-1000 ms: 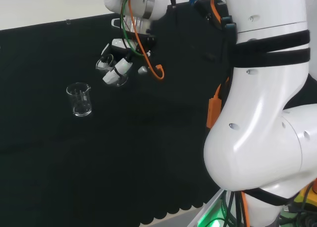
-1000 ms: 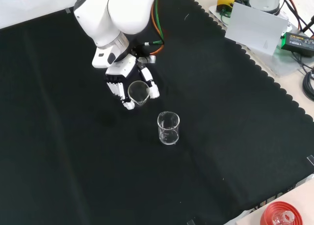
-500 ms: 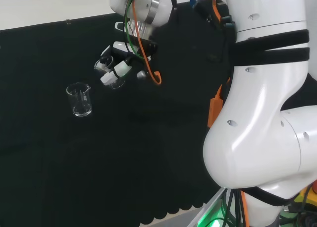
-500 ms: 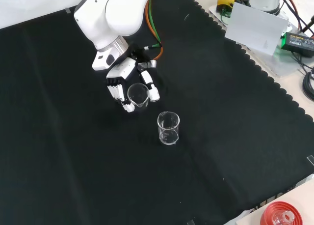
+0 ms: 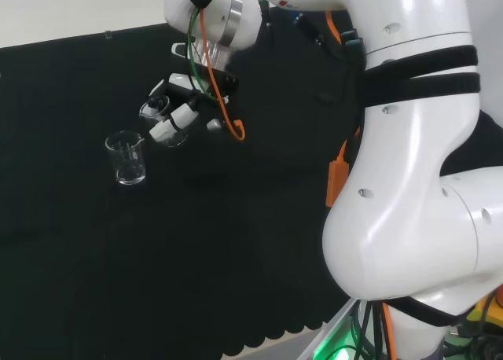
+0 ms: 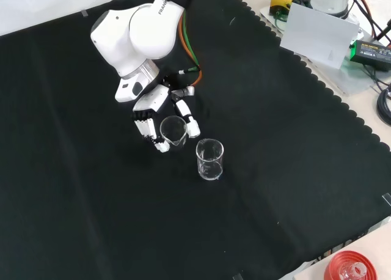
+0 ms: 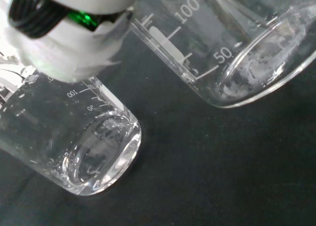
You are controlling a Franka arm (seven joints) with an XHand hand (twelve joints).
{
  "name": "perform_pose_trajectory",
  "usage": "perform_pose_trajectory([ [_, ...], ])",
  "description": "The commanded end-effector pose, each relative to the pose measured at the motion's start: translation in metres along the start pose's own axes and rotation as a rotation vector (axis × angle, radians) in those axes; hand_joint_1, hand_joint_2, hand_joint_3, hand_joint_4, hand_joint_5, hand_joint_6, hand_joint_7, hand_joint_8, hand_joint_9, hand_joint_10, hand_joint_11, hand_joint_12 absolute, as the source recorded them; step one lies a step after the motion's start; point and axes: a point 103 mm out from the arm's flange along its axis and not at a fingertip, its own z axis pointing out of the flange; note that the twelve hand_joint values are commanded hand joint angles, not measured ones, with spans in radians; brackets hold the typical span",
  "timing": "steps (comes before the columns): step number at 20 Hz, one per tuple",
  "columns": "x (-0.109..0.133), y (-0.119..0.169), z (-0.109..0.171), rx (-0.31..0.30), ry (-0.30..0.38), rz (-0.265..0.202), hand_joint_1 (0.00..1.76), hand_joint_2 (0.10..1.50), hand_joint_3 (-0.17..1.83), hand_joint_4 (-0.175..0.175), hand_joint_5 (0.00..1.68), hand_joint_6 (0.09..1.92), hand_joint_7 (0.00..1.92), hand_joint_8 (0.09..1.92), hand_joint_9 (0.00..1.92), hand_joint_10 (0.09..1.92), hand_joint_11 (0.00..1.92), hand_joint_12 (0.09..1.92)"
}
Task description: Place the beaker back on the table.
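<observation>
The black cloth [image 6: 293,170] is covering the bench. The white arm [image 6: 137,35] is reaching over it, its hand [image 6: 153,112] curling round a beaker [image 6: 173,130], lifted just beside a second beaker [image 6: 209,159] standing upright.

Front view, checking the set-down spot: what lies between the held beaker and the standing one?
Nothing: bare black cloth separates the held beaker from the standing beaker.
</observation>
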Motion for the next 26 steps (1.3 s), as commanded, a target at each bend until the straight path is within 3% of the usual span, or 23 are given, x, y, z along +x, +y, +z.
perform_pose_trajectory([
  [1, 0.000, 0.002, 0.004, 0.002, -0.003, 0.013, 1.14, 0.72, 0.54, 0.123, 1.26, 0.64, 1.76, 0.10, 1.54, 0.09, 1.24, 0.83],
  [7, -0.009, -0.004, 0.003, -0.043, 0.030, 0.015, 1.13, 0.73, 0.54, 0.129, 1.26, 0.64, 1.76, 0.10, 1.54, 0.09, 1.24, 0.83],
  [12, -0.016, -0.008, 0.007, -0.082, 0.055, 0.027, 1.13, 0.73, 0.53, 0.162, 1.27, 0.63, 1.76, 0.09, 1.54, 0.09, 1.21, 0.85],
  [26, -0.019, -0.006, 0.016, -0.092, 0.057, 0.038, 1.12, 0.73, 0.53, 0.175, 1.27, 0.63, 1.75, 0.09, 1.54, 0.09, 1.18, 0.87],
])
